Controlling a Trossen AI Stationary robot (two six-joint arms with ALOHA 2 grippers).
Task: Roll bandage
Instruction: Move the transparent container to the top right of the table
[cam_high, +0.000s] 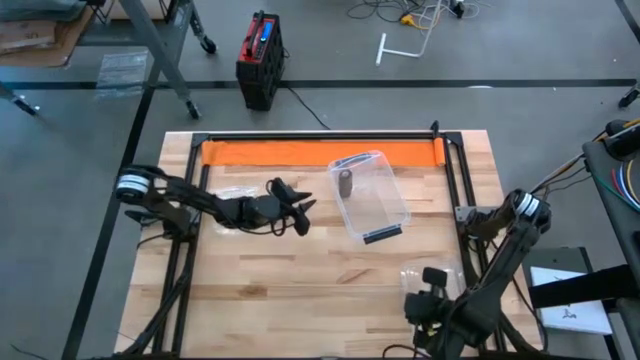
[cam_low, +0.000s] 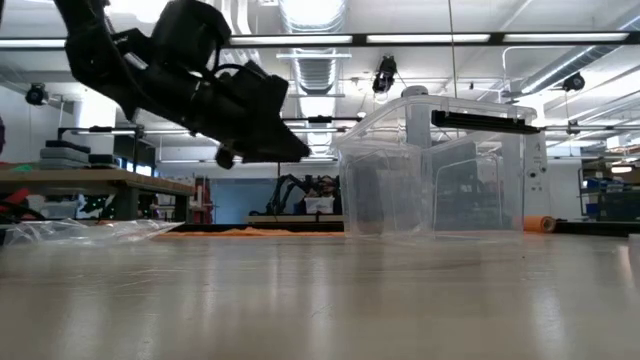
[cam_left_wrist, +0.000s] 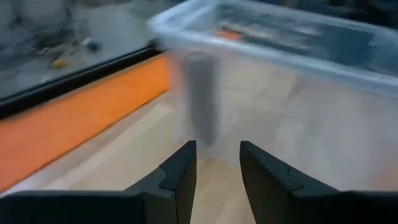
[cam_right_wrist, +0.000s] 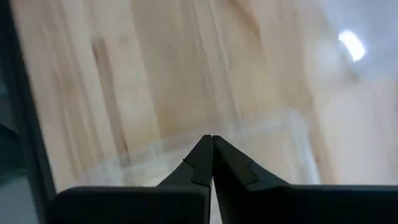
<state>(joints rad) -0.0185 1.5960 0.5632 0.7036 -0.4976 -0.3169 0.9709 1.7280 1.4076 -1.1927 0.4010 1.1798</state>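
High view: a clear plastic bin (cam_high: 372, 195) sits on the wooden worktop (cam_high: 300, 290), just in front of the orange bandage (cam_high: 300, 152) along the far edge. Inside the bin, at its far left corner, stands a dark grey cylinder. The left gripper (cam_high: 300, 212) hangs just left of the bin, fingers pointed toward it, apart from its wall. The right gripper (cam_high: 432, 283) is moving near the front right of the worktop, well apart from the bin. A crumpled clear wrapper (cam_high: 232, 194) lies under the left arm, left of the bin.

Low view: the left gripper (cam_low: 285, 150) is raised off the worktop, beside the bin's (cam_low: 440, 170) left wall, not touching. The bin has a dark latch on its rim. The bandage is not clearly made out through the plastic here.

Left wrist view: the left gripper (cam_left_wrist: 217, 171) has its fingers partly spread with nothing between them. The grey cylinder stands upright behind the bin's (cam_left_wrist: 298, 43) clear wall, straight ahead.

Right wrist view: the right gripper (cam_right_wrist: 212, 155) has its fingers pressed together, empty, over bare wood and a bit of clear film.

Judgement: the step in hand is the approach; the bandage is not yet grasped. The bin is in the way, so the next move probably calls for pushing it aside to the right, off the bandage.
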